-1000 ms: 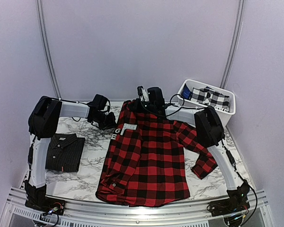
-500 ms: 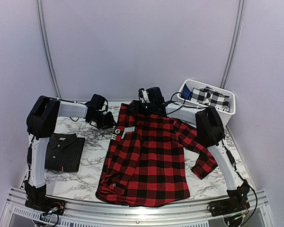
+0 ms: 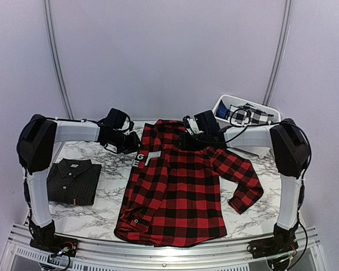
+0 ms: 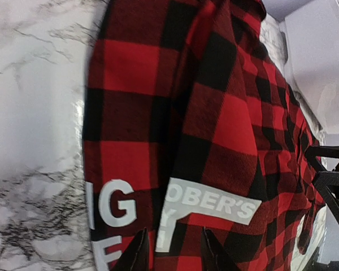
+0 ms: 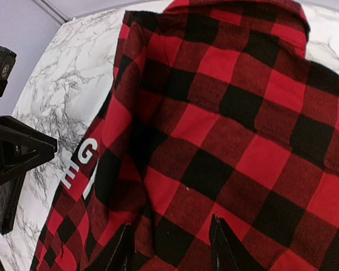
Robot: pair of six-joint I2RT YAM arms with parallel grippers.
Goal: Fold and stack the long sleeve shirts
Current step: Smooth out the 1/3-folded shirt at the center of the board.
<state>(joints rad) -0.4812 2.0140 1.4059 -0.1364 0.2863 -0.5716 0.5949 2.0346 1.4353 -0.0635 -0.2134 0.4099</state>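
The flannel shirt lies flat on the desk, collar far, hem near. The left pincer and right pincer hover over its two shoulders, jaws apart and empty. The unfolded sleeve trails out on the right arm's side.

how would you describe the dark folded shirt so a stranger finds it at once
Look at the marble table, then at its left side. The black pinstriped shirt lies there folded into a small rectangle. Its neighbour, the red-and-black checked shirt, is far larger and lies spread open.
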